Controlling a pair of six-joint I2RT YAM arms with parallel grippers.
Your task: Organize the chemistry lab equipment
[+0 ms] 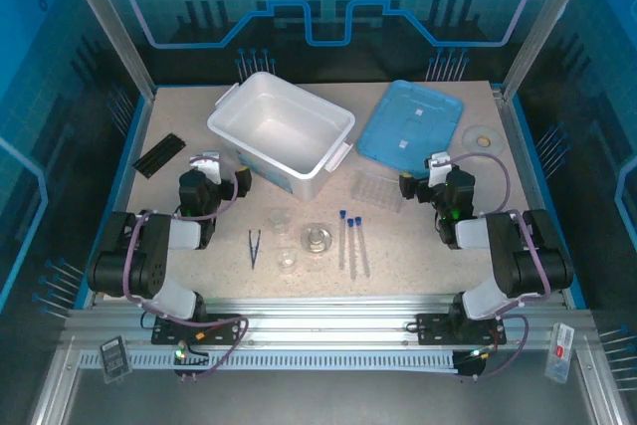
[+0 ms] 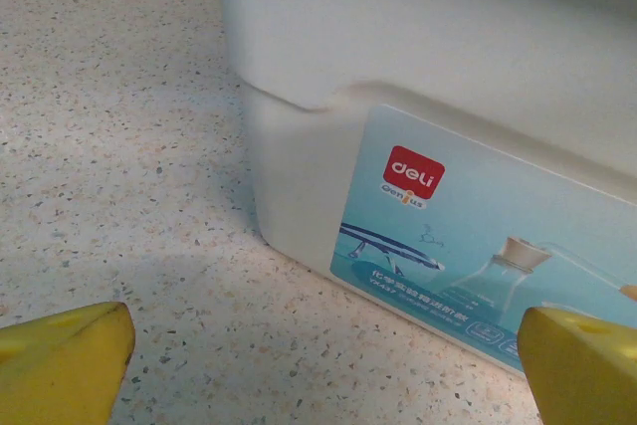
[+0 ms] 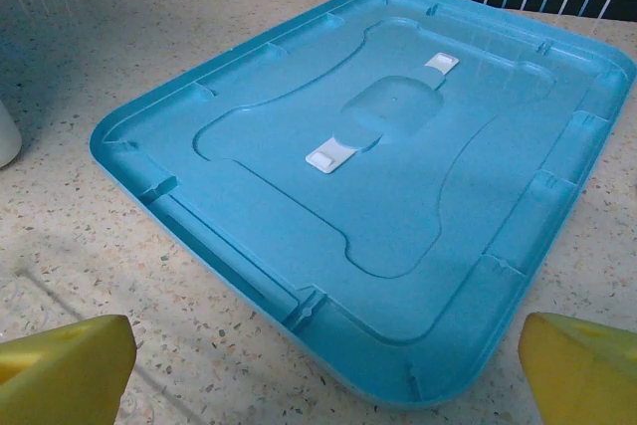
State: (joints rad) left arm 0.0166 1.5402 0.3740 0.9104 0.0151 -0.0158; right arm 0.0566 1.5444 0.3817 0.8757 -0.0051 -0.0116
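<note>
The lab equipment lies in the middle of the table: dark tweezers (image 1: 254, 246), two small clear beakers (image 1: 279, 218) (image 1: 288, 262), a flask (image 1: 317, 239), blue-capped tubes (image 1: 350, 242) lying flat, and a clear tube rack (image 1: 378, 189). My left gripper (image 1: 212, 162) (image 2: 323, 370) stands open just left of the white bin (image 1: 281, 131) (image 2: 418, 97), with bare table between its yellow fingers (image 2: 65, 360). To the right, my right gripper (image 1: 437, 162) (image 3: 323, 375) is open too. It faces the near edge of the blue lid (image 1: 410, 123) (image 3: 398, 166) and holds nothing.
A flat black ridged strip (image 1: 159, 154) lies at the far left. A small round disc (image 1: 481, 136) sits right of the lid. The bin is open and holds nothing. A blue rim borders the table (image 1: 418, 276).
</note>
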